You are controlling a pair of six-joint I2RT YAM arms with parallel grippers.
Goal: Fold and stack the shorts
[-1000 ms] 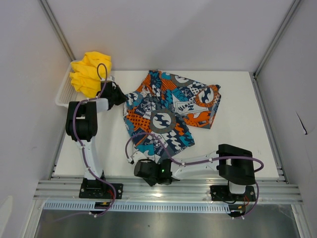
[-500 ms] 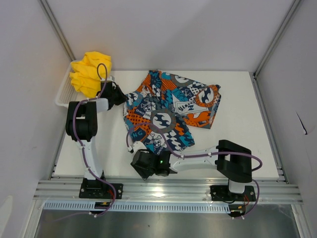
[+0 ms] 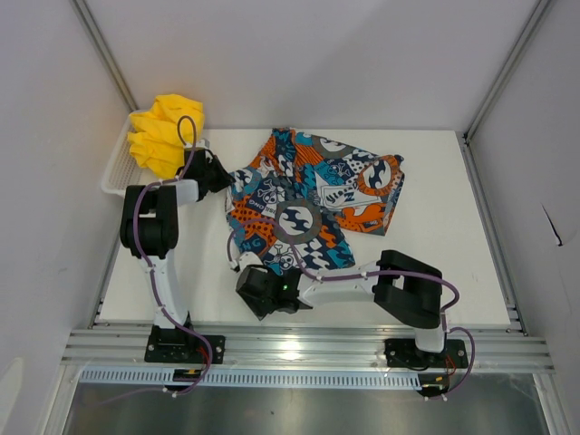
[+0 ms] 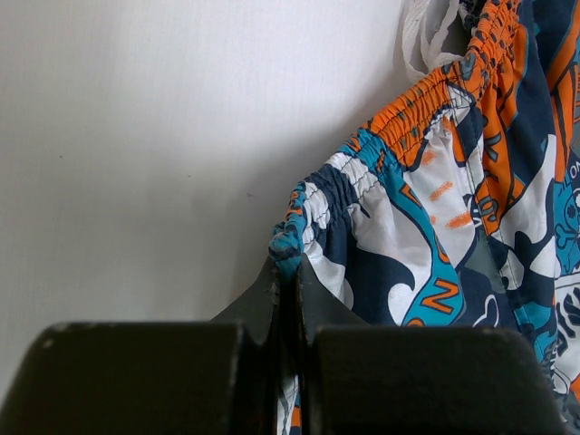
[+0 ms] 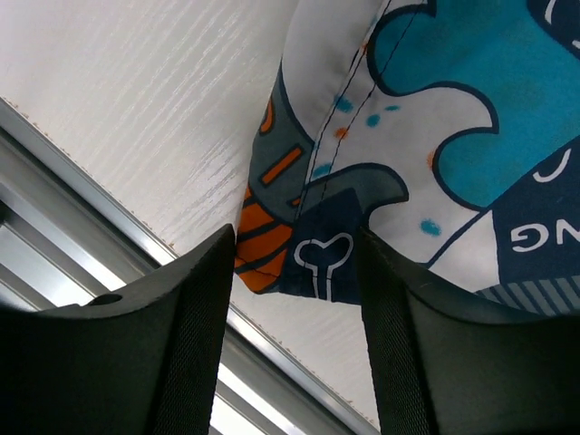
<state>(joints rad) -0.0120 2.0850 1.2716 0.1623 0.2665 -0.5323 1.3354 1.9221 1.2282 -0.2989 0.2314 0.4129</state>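
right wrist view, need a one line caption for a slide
Right gripper, jaws open either side of a hem corner of the printed shorts, by the table edge.

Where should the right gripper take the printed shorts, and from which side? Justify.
Grip the printed shorts at their near hem corner, coming from the near side: it lies flat and exposed within the open right gripper, while the left gripper pins the waistband.

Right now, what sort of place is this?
Probably a robot lab cell: left arm and right arm bolted to an aluminium rail, a white table boxed in by plain panels, printed shorts spread on it.
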